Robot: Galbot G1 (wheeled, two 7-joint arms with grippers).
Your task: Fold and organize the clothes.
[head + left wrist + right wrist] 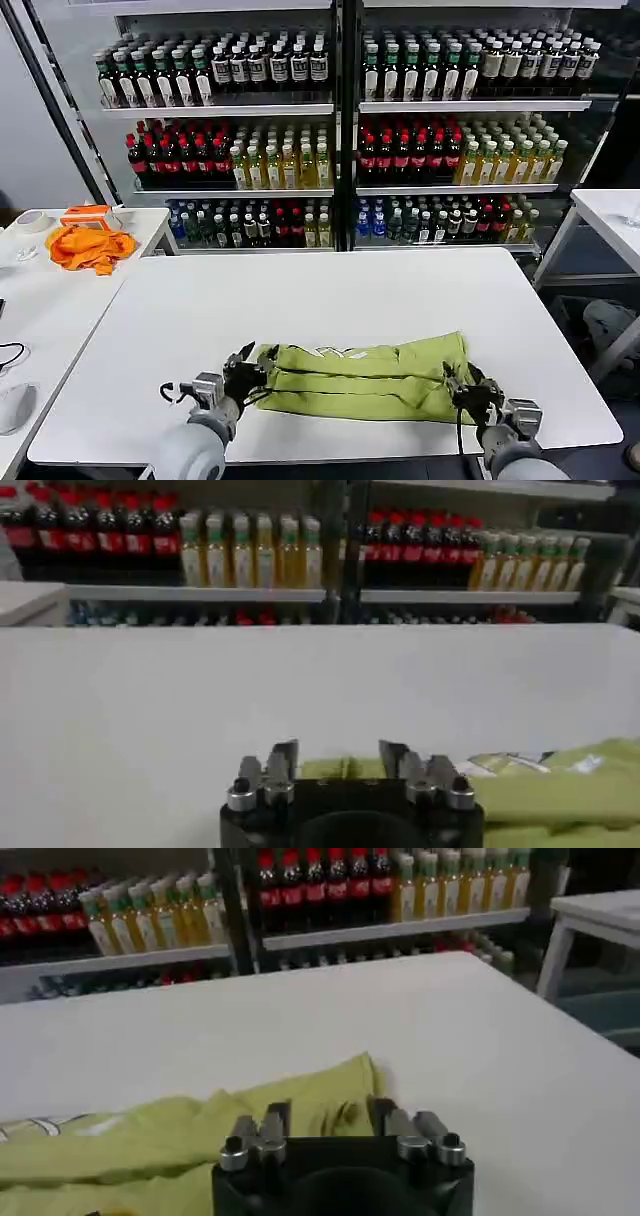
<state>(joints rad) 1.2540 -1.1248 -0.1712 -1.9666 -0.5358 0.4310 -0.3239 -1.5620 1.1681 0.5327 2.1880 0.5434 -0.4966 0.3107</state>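
With the T-shirt (365,378) lying partly folded at the desk's (330,290) near edge, both open claws, left claw (243,375) and right claw (465,388), should pinch its ends evenly before folding.

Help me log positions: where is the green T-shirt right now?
In the head view the green T-shirt lies folded along the white table's near edge, between the left claw and right claw.
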